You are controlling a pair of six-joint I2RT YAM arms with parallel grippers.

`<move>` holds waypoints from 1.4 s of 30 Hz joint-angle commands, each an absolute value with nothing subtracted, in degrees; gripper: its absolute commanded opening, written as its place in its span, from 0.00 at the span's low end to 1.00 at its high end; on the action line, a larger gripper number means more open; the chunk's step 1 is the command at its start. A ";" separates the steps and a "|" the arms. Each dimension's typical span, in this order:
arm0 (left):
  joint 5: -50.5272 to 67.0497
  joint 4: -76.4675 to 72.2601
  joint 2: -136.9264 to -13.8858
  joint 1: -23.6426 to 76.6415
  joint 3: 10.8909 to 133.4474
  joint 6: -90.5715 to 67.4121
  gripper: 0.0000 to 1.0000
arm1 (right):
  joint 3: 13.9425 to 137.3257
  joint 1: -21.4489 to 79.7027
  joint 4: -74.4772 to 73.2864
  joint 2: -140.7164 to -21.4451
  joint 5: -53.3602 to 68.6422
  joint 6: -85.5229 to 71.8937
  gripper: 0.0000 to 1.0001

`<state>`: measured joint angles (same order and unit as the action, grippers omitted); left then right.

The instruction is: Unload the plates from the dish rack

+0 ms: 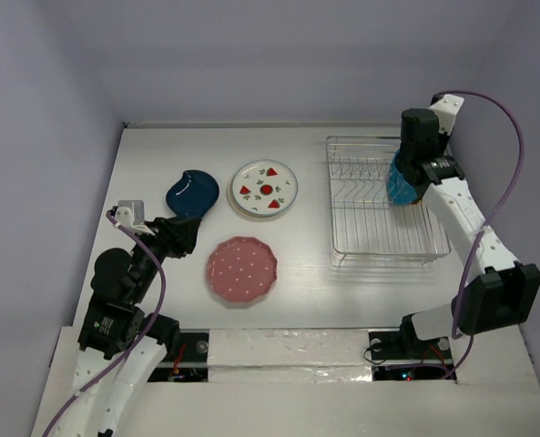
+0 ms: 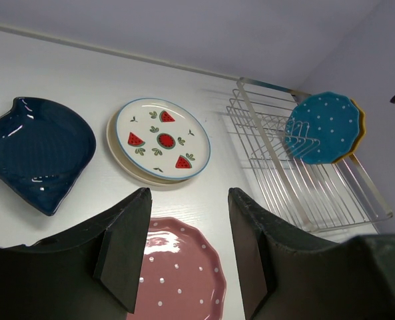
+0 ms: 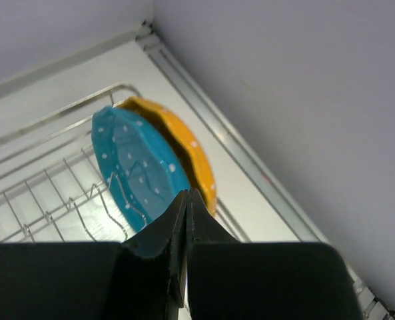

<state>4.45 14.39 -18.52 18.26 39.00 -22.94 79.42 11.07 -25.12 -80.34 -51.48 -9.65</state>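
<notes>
- The dish rack (image 1: 379, 232) is shown on the far right part of the table (image 1: 315, 296).
- Two plates are held upright in the slots at the rack's far right end. A teal plate (image 3: 136, 170) with white dots is seen there, with a yellow plate (image 3: 187, 150) just behind it on the right.
- The right arm (image 1: 461, 218) is extended from its base at the near right, along the right side of the rack. Its wrist is bent down over the rack's far right corner.
- The right gripper (image 3: 186, 197) is shown with its fingers pressed together. The tips are placed at the rim of the teal plate, on the side facing the yellow plate. Whether the rim is pinched between them cannot be told.
- The left arm (image 1: 124, 291) is folded at the near left, with the forearm directed toward the far right.
- The left gripper (image 2: 188, 200) is shown with its fingers parted and nothing between them. It is held above the table between the dark blue plate (image 2: 34, 153) and the pink plate (image 2: 177, 273).
- Four plates are laid flat on the table, left of the rack. The dark blue plate is placed farthest left. The white plate with red fruit marks (image 2: 160, 139) is set on a cream plate (image 2: 117, 155) just to its right. The pink plate with white dots is placed nearer than both.
</notes>
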 commanded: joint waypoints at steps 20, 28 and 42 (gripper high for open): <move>4.75 12.22 -18.37 19.25 39.11 -22.41 0.47 | 85.69 4.40 -28.30 -99.39 -46.93 -9.40 0.48; 4.39 12.39 -17.84 19.25 39.20 -22.50 0.47 | 86.75 4.39 -26.55 -102.04 -50.71 -8.44 0.45; 3.52 12.57 -17.75 19.78 39.29 -22.50 0.47 | 84.72 6.15 -25.06 -87.64 -50.89 -5.37 0.00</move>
